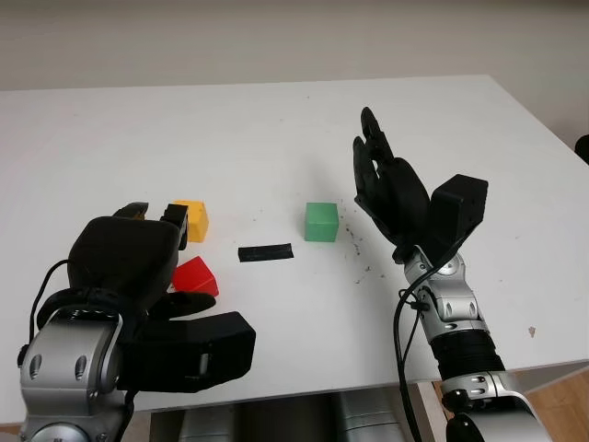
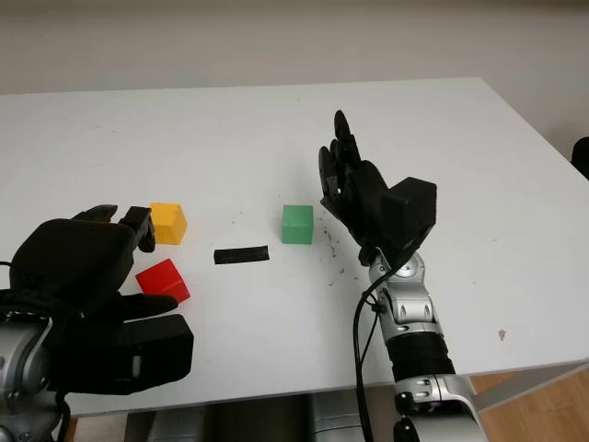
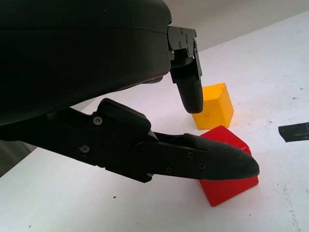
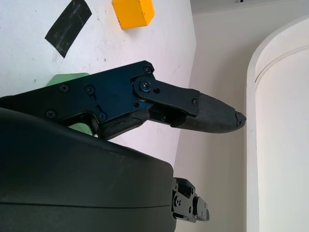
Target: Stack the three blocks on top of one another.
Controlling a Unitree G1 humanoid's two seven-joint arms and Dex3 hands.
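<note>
- No stack exists yet — the three blocks sit separately on the white table (image 1: pixel 276 138), so the task looks to be at its first pick.
- The left hand (image 1: pixel 138 253), black and three-fingered, hovers low over the small red cube-shaped block (image 1: pixel 196 276) at the near left of the table. In the left wrist view one finger (image 3: pixel 212 162) reaches across the near side of that red block (image 3: pixel 227 181) and another hangs above the yellow one, yet nothing is clamped; the hand holds nothing, its fingers uncurled.
- The small yellow cube-shaped block (image 1: pixel 193 219) stands just beyond the red one, close beside it but not touching as far as I can tell.
- The small green cube-shaped block (image 1: pixel 321 222) sits near the table's middle, well apart from the other two, with a strip of black tape (image 1: pixel 266 252) lying flat between them.
- The right hand (image 1: pixel 386 184) is raised just beside the green block on its right, open and holding nothing.
- Next move, as I judge it: the left fingers must settle around the red block and close squarely — without nudging the yellow neighbour — then lift it onto another block.
- No brand, label or readable writing appears; a faint mark on the yellow block's face (image 3: pixel 212 104) is too small to read.
</note>
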